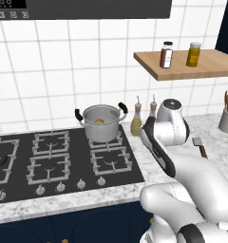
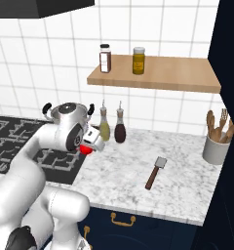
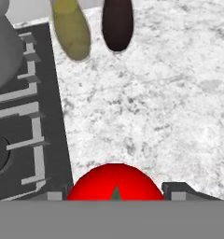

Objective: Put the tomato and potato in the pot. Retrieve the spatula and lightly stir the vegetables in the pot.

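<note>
The gripper (image 2: 88,146) held the tomato (image 2: 85,149) between its fingers above the counter's (image 2: 138,180) marble, just right of the stove edge (image 3: 58,116). Bare counter stretched right toward the spatula (image 2: 155,173). The pot (image 1: 101,122), far on the stove, contained the potato (image 1: 99,121).

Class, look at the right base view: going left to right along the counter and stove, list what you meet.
pot → tomato in the gripper → yellowish-green bottle → dark bottle → spatula → grey utensil cup.
</note>
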Robot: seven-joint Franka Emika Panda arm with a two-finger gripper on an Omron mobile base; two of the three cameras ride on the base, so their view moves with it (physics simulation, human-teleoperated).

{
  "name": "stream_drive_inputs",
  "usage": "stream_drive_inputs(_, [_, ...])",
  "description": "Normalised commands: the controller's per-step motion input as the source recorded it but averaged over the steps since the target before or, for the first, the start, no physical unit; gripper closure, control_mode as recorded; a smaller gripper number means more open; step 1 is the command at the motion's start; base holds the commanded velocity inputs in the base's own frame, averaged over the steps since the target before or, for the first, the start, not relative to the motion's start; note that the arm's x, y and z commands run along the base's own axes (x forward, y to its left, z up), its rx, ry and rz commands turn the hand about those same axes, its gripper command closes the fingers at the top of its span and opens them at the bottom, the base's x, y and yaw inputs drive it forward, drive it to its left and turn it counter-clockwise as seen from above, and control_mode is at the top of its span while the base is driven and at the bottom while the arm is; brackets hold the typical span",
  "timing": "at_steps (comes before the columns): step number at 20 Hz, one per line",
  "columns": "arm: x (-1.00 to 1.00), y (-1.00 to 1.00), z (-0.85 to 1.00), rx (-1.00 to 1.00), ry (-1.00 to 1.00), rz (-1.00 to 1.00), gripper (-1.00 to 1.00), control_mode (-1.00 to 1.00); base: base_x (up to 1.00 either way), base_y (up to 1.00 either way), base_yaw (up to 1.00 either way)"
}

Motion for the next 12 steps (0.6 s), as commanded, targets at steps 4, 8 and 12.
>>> stream_drive_inputs(4, [0.21, 1.00, 1.00, 0.00, -0.06, 0.10, 1.00, -1.00, 0.00, 0.00, 0.00])
stream_drive_inputs(8, [0.41, 0.93, 0.93, 0.00, -0.07, 0.10, 1.00, -1.00, 0.00, 0.00, 0.00])
stream_drive_inputs(12, [0.88, 0.78, 0.54, -0.01, -0.09, 0.07, 1.00, -1.00, 0.00, 0.00, 0.00])
